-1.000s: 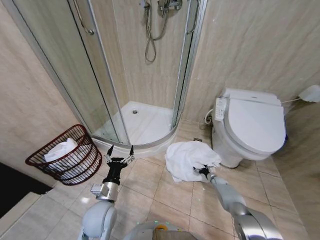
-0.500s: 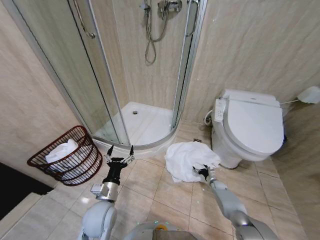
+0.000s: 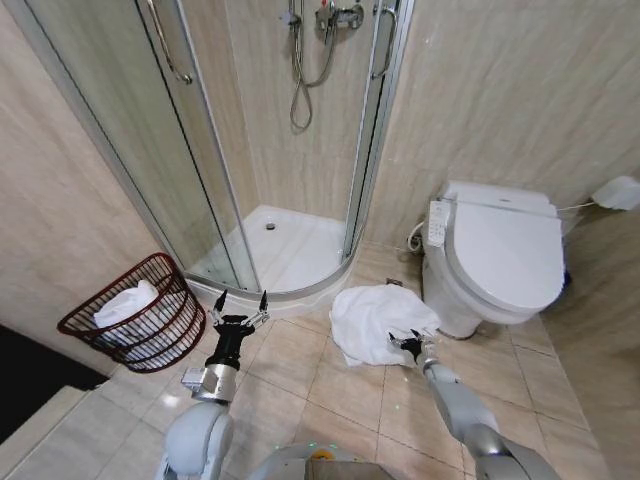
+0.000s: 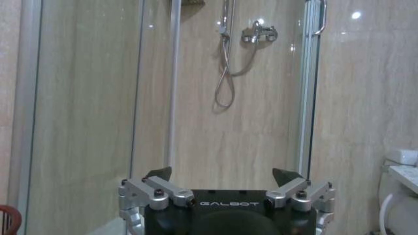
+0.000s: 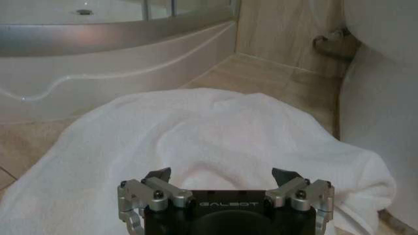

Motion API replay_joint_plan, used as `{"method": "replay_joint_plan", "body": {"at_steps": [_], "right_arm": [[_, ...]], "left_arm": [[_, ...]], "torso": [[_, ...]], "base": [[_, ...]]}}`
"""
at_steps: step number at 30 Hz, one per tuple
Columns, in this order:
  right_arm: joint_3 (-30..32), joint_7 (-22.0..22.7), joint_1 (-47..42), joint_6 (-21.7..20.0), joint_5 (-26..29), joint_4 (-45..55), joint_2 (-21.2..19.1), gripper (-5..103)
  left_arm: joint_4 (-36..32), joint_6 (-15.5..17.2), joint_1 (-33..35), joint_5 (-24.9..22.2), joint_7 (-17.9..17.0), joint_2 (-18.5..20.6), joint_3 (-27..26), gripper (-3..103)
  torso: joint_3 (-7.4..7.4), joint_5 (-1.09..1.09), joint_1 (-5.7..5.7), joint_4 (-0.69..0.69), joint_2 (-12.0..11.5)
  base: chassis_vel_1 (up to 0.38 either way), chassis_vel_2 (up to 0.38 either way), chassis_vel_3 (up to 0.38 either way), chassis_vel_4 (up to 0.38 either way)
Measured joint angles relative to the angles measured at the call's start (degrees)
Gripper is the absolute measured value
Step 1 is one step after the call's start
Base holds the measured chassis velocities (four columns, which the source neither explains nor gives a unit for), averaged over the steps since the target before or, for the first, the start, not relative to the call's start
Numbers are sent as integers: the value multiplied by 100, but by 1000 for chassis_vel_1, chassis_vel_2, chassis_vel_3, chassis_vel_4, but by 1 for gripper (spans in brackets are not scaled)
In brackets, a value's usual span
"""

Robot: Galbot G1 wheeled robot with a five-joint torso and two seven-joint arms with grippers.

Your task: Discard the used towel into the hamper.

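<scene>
A crumpled white towel (image 3: pixel 375 317) lies on the tiled floor between the shower base and the toilet. My right gripper (image 3: pixel 408 343) is low at the towel's near right edge; in the right wrist view its open fingers (image 5: pixel 156 175) reach over the white towel (image 5: pixel 216 132). The hamper (image 3: pixel 160 325), a dark red-brown wire basket, stands tilted at the left against the wall with white cloth (image 3: pixel 125 303) inside. My left gripper (image 3: pixel 240 299) is raised and open in front of the shower base, to the right of the hamper, holding nothing.
A curved glass shower cabin (image 3: pixel 270 225) with a raised white base fills the back middle. A white toilet (image 3: pixel 500 255) stands at the right, close beside the towel. Beige floor tiles (image 3: pixel 330 385) lie open between the two arms. A dark area (image 3: pixel 25 375) sits at the lower left.
The right gripper has shifted slightly along the towel's near edge. The whole head view has drifted a little, so the hamper appears slightly further right. The left arm has stayed put.
</scene>
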Motion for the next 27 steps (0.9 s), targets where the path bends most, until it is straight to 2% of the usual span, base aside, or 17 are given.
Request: {"method": "replay_joint_plan", "body": {"at_steps": [20, 27], "right_arm": [[10, 62, 117, 123, -109, -123, 10, 100], [30, 105, 55, 47, -480, 32, -12, 100]], "left_arm": [[0, 0, 0, 0, 0, 0, 0, 100], [0, 0, 0, 0, 0, 0, 0, 100]], "torso": [[-320, -1, -146, 0, -467], [-427, -2, -186, 0, -615]], "base": [[0, 0, 0, 0], [0, 0, 0, 0]]}}
